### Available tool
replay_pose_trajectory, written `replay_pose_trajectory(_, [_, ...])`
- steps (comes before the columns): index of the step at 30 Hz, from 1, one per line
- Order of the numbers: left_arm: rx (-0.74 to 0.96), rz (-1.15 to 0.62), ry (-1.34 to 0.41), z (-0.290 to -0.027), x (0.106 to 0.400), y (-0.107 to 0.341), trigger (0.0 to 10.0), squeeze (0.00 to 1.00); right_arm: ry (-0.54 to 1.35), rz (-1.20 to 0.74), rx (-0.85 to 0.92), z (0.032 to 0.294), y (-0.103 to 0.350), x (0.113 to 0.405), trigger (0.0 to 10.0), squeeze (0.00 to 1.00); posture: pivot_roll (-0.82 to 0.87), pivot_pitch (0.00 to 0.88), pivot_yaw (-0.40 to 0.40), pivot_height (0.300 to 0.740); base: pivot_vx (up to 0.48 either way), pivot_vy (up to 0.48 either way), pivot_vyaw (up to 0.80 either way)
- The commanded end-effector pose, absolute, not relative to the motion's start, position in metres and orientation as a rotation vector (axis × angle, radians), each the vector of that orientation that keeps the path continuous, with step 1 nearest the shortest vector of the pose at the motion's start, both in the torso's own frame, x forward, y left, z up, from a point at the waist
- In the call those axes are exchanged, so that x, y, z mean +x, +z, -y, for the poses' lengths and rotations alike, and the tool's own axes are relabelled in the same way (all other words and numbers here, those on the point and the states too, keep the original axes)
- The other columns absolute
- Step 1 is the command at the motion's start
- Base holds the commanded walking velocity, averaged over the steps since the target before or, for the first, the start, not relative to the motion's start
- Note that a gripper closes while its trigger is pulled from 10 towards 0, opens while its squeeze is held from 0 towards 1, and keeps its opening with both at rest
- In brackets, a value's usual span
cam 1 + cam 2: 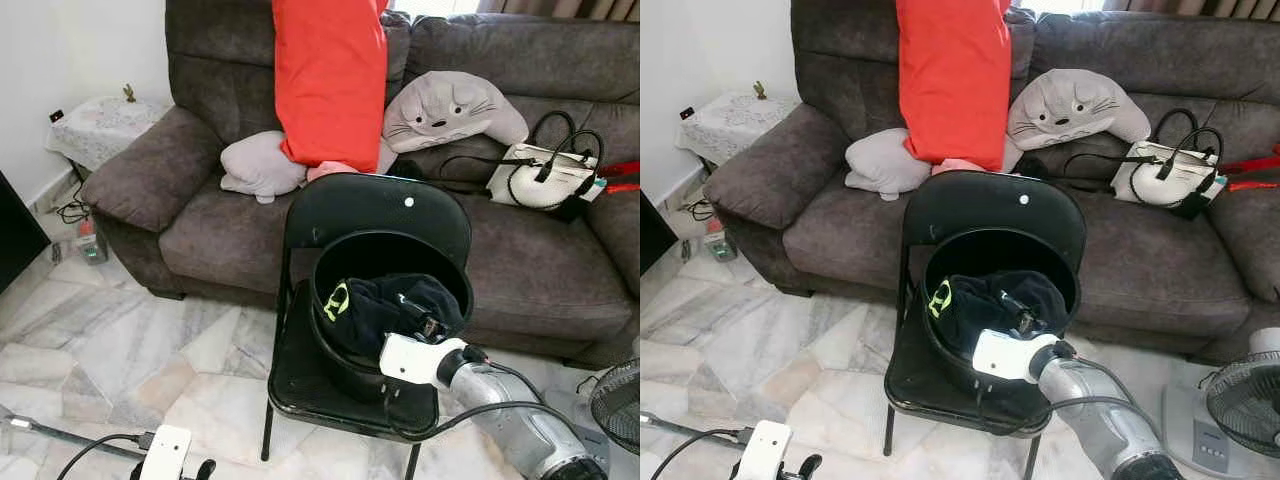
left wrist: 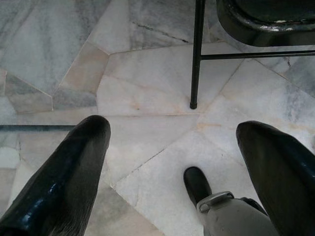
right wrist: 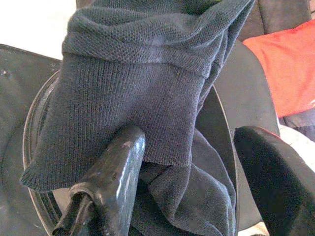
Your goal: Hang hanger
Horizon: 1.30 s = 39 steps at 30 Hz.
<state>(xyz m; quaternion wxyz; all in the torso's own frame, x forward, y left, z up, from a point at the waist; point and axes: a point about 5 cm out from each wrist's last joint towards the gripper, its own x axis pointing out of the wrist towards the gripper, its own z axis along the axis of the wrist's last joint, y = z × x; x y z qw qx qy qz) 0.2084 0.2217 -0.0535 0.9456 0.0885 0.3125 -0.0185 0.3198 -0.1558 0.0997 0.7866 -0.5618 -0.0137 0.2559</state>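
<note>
A black folding chair (image 1: 300, 370) stands on the marble floor (image 1: 110, 350) in front of a dark grey sofa (image 1: 520, 270). On its seat sits a black round basket (image 1: 345, 365), taking up most of the seat and reaching to the backrest. Dark clothing (image 1: 400, 305) with a yellow-green mark lies heaped inside the basket. No hanger can be made out among the clothes.

The right end effector (image 3: 197, 162) reaches into the basket from its near right rim, silver forearm leading back to the lower right corner of the head views. In the right wrist view its two black fingers (image 3: 115, 182) are spread wide, a ribbed dark cuff of the clothing hanging between them, touching one finger but not clamped.

The left end effector (image 2: 172, 167) hangs well above the floor beside the chair's front leg, its fingers wide apart and holding nothing.

On the sofa lie a red cushion (image 1: 328, 80), a grey plush toy (image 1: 450, 110) and a white handbag (image 1: 545, 175)
</note>
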Motion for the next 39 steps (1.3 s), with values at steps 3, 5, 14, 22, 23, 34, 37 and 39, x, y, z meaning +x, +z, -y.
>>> replay_pose_trajectory(3, [0.18, -0.677, -0.021, -0.226, 0.202, -0.058, 10.0, 0.0, 0.557, 0.117, -1.205, 0.147, 0.114, 0.323, 10.0, 0.0, -0.08, 0.108, 0.012, 0.74, 0.0, 0.0, 0.0])
replay_pose_trajectory(5, [0.179, -0.676, -0.02, -0.226, 0.202, -0.057, 10.0, 0.0, 0.543, 0.138, -1.204, 0.147, 0.118, 0.322, 10.0, 0.0, -0.08, 0.108, 0.011, 0.74, 0.0, 0.0, 0.0])
replay_pose_trajectory(14, [0.178, -0.662, -0.031, -0.221, 0.207, -0.056, 10.0, 0.0, 0.454, 0.064, -1.199, 0.165, 0.115, 0.313, 10.0, 0.0, -0.09, 0.106, 0.011, 0.74, 0.0, 0.0, 0.0])
replay_pose_trajectory(22, [0.176, -0.664, -0.035, -0.22, 0.207, -0.056, 10.0, 0.0, 0.441, -0.04, -1.21, 0.177, 0.099, 0.307, 10.0, 0.0, -0.09, 0.106, 0.013, 0.74, 0.0, 0.0, 0.0])
replay_pose_trajectory(23, [0.176, -0.665, -0.035, -0.22, 0.206, -0.056, 10.0, 0.0, 0.441, -0.044, -1.21, 0.177, 0.098, 0.307, 10.0, 0.0, -0.09, 0.106, 0.013, 0.74, 0.0, 0.0, 0.0])
replay_pose_trajectory(34, [0.175, -0.674, -0.031, -0.223, 0.204, -0.057, 10.0, 0.0, 0.428, -0.146, -1.246, 0.183, 0.088, 0.317, 10.0, 0.0, -0.07, 0.108, 0.017, 0.74, 0.0, 0.0, 0.0])
replay_pose_trajectory(37, [0.176, -0.675, -0.029, -0.224, 0.204, -0.057, 10.0, 0.0, 0.433, -0.136, -1.258, 0.181, 0.089, 0.323, 10.0, 0.0, -0.07, 0.108, 0.016, 0.74, 0.0, 0.0, 0.0])
replay_pose_trajectory(39, [0.177, -0.675, -0.028, -0.224, 0.204, -0.057, 10.0, 0.0, 0.439, -0.138, -1.258, 0.179, 0.088, 0.325, 10.0, 0.0, -0.07, 0.108, 0.016, 0.74, 0.0, 0.0, 0.0])
